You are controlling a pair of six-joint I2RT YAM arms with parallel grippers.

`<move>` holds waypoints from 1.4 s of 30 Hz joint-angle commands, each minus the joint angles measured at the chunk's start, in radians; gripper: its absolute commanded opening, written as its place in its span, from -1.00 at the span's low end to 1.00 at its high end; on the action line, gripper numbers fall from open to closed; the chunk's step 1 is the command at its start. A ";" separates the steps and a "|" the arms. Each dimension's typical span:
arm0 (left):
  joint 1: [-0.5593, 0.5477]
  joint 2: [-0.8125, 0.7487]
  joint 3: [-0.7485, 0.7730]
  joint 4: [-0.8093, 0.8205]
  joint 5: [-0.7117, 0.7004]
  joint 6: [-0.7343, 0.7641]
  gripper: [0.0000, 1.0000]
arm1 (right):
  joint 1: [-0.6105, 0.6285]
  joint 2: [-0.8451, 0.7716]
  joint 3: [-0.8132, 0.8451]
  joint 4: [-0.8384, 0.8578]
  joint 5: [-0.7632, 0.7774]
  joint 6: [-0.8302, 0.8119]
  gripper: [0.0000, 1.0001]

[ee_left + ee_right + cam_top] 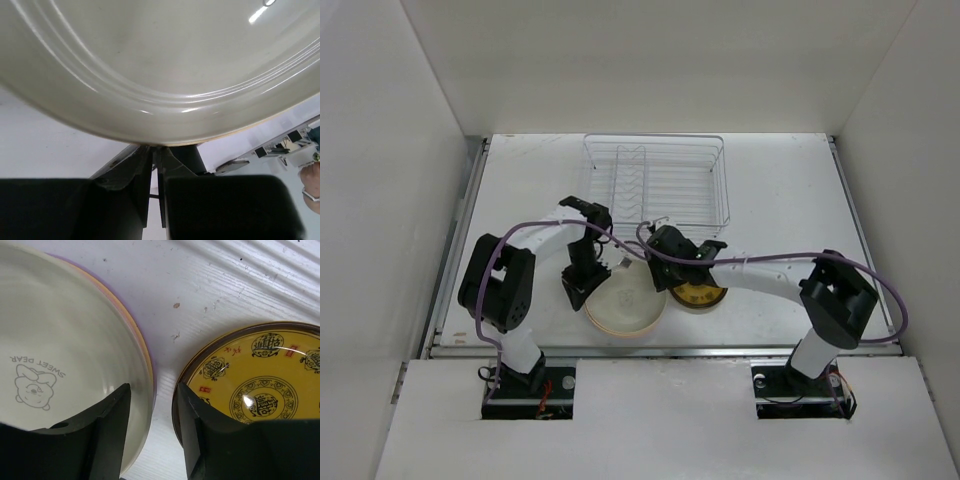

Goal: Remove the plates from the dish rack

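The wire dish rack (655, 180) stands at the back centre and I see no plates in it. A cream plate (625, 297) tops a stack near the front, with orange and lavender rims showing under it in the right wrist view (149, 357). A small amber-brown patterned plate (698, 295) lies just to its right and also shows in the right wrist view (260, 385). My left gripper (582, 286) is at the cream plate's left rim, its jaws closed to a thin slit on that rim (154, 149). My right gripper (667, 274) is open and empty, over the gap between the two plates (154, 387).
White walls enclose the table on three sides. A metal rail runs along the table's left edge (460, 240). Purple cables loop from both arms above the plates (620, 245).
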 commanded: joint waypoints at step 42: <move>0.591 -0.781 0.155 0.440 -0.834 -0.424 0.99 | -0.013 -1.117 0.204 -0.756 1.225 0.350 1.00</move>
